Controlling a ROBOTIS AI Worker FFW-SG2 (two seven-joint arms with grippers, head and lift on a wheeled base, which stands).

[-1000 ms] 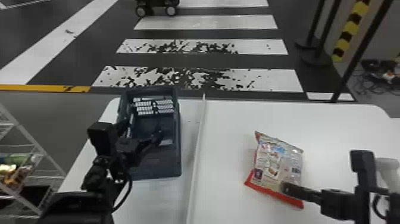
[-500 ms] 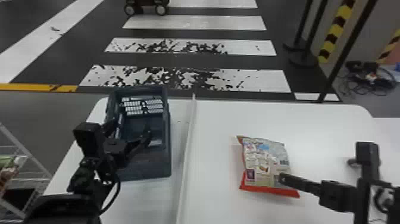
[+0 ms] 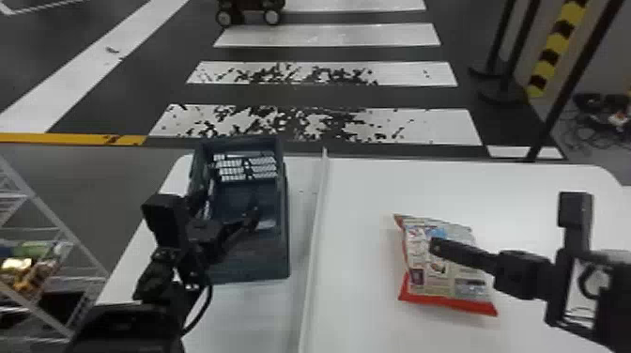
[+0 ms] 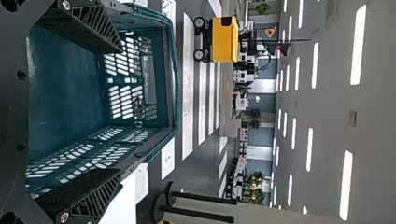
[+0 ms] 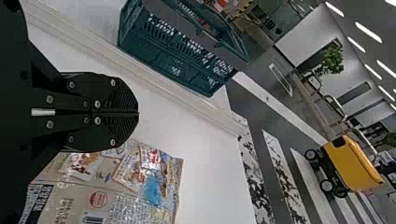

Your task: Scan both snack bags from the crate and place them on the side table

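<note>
bench: white [image 3: 469, 188], under the crate [image 3: 282, 234], with a raised strip [image 3: 312, 244] running just right of the crate.
rack: wire shelving [image 3: 35, 199], left of the crate, apart from it.
cart: yellow, wheeled [image 4: 225, 39], on the floor well beyond the crate.
crate: dark teal, upright, mesh-sided, on the bench's left part.
snack bag: lying flat on the bench [image 3: 436, 281], right of the crate and across the strip, its red edge on the near side.
left hand: over the crate's opening [image 3: 230, 202], fingers spread, nothing between them.
right hand: well right of the crate, above the snack bag [image 3: 436, 246], fingers pressed together, pinching nothing; it does not touch the bag.
</note>
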